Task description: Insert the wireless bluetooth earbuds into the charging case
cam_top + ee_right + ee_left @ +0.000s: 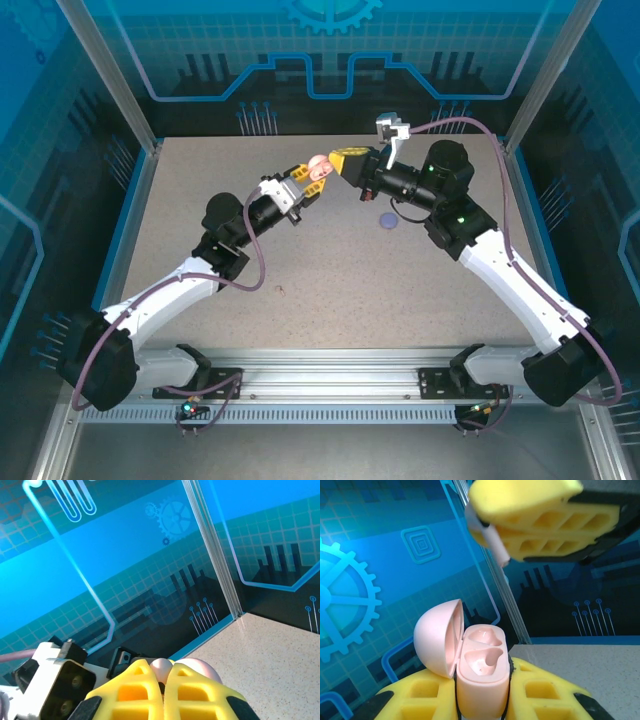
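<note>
**Q:** What does each arm hold, and where?

**A:** The left gripper [482, 700] is closed on the lower body of the charging case [481, 665], raised above the table [300, 280] near its far edge. The right gripper [160, 680] is pinched nearly shut on 1 pale pink earbud [492, 540]. It holds the earbud just above the case and apart from it.

**Q:** What is the state of the case?

**A:** The domed lid [437, 637] is swung open to one side. The 2 moulded sockets [482, 650] face up, and both look empty.

**Q:** What are the materials and shapes?

**A:** The case is a rounded pink shell, smooth and slightly glossy. The earbud has a bulbous head and a short straight stem. The finger pads [545, 515] are yellow, ribbed and look soft.

**Q:** How will the earbud probably handle?

**A:** It is judged very light, rigid and slippery, so it may twist in the pinch. The head is the place to grip it, as shown here. That leaves the stem free to enter a socket first.

**Q:** Is anything else on the table?

**A:** 1 small round purple object [388, 221] lies near the right arm. It is too small to tell what it is.
</note>
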Controlling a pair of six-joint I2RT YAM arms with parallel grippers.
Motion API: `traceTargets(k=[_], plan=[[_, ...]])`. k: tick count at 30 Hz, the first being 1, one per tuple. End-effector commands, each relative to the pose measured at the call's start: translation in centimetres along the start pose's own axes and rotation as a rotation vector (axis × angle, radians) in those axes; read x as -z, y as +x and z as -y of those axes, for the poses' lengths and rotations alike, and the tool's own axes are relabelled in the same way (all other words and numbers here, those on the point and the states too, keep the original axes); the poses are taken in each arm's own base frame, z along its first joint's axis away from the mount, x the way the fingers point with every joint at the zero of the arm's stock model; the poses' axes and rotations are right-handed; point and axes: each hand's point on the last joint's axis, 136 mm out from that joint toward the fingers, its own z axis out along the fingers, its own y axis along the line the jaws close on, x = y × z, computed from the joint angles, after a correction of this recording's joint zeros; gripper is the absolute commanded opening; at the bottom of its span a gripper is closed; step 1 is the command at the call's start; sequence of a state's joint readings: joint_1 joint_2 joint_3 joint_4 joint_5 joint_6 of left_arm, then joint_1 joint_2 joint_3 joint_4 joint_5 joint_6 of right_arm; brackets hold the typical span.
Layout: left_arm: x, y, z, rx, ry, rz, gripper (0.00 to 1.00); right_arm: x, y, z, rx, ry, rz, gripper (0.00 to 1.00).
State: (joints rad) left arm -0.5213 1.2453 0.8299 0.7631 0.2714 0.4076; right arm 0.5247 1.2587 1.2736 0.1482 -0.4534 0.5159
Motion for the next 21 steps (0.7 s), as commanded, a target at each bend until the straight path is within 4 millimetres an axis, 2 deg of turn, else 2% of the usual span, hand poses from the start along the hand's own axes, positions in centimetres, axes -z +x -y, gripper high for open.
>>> traceTargets(k=[1, 8, 21], plan=[[-0.1, -2.9, -0.1, 0.029, 0.018, 0.069, 0.00, 1.1, -1.3, -1.3, 0.071, -0.042, 0.017, 0.01], [0.2, -3.5, -0.2, 0.090, 0.020, 0.091, 0.00, 0.8, -0.7, -1.9, 0.085, -0.100, -0.030, 0.01], [0.3, -4.3, 0.0, 0.108, 0.028, 0.105, 0.00, -0.6, 0.3, -0.6, 0.050, -0.106, -0.046, 0.01]])
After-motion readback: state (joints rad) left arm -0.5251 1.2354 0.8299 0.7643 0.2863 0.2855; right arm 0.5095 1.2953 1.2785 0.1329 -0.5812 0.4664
